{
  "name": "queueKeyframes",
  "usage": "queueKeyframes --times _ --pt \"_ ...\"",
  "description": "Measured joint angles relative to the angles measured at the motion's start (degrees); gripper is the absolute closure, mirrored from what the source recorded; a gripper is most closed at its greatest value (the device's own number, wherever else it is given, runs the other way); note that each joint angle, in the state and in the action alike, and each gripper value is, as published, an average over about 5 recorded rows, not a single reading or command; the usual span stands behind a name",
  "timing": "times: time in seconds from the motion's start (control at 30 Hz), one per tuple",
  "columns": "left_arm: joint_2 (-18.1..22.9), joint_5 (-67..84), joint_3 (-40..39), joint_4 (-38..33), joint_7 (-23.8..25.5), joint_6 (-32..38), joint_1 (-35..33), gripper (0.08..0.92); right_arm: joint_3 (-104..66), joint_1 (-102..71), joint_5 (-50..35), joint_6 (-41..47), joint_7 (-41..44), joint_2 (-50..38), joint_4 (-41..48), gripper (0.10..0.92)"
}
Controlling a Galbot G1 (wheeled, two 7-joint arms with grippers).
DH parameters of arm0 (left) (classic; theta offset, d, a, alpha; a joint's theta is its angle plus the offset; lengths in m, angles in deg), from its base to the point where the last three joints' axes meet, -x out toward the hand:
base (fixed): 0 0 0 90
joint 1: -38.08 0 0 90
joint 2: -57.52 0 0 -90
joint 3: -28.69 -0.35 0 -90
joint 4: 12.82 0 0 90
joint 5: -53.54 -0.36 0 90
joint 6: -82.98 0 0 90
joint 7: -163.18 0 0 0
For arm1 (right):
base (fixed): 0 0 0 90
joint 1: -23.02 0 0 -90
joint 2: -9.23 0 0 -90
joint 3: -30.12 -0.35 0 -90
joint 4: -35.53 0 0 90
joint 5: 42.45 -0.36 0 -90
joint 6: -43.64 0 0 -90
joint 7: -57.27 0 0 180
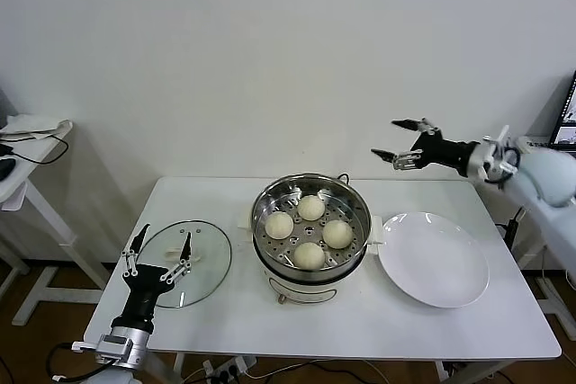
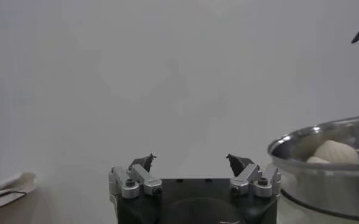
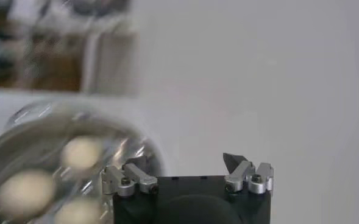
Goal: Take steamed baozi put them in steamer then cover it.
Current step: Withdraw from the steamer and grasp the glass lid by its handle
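Observation:
Several cream-white baozi point(image 1: 310, 231) lie in the shiny steel steamer point(image 1: 351, 200) on its cream-white pot base in the middle of the table. The steamer has no cover on it. In the left wrist view the steamer rim point(image 2: 301, 143) shows with a baozi point(image 2: 336, 151) inside; in the right wrist view the baozi point(image 3: 81, 152) show blurred in the steamer point(image 3: 21, 137). My left gripper point(image 1: 160, 254) is open and empty over the near edge of the glass lid point(image 1: 202, 249), left of the steamer. My right gripper point(image 1: 396, 139) is open and empty, raised in the air behind and right of the steamer.
A flat white plate point(image 1: 434, 259) lies bare to the right of the steamer. A small side table point(image 1: 27, 146) with cables stands at the far left. The white wall is close behind the table.

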Motion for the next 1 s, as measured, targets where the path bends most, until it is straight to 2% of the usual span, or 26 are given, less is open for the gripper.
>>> queueKeyframes --times 0.27,0.6,0.8,1.0 --pt "-0.14 0.44 -0.07 0.94 -0.96 0.55 1.33 0.177 -22.01 -25.18 2.97 -7.23 -13.87 10.82 -7.74 0.203" --pt "-1.24 -3.14 -0.10 3.07 -1.99 1.93 1.13 0.177 -32.17 -44.93 9.33 -16.19 -23.46 25.56 -13.32 0.203" --pt "-2.14 -14.02 0.15 5.39 -5.12 4.79 0.23 0.177 -33.99 -49.10 11.72 -18.89 -26.44 32.39 -15.54 0.203" --pt "-3.42 -33.60 0.97 9.01 -10.67 8.22 0.07 0.177 -34.26 -50.82 13.34 -20.49 -28.19 36.46 -16.22 0.203"
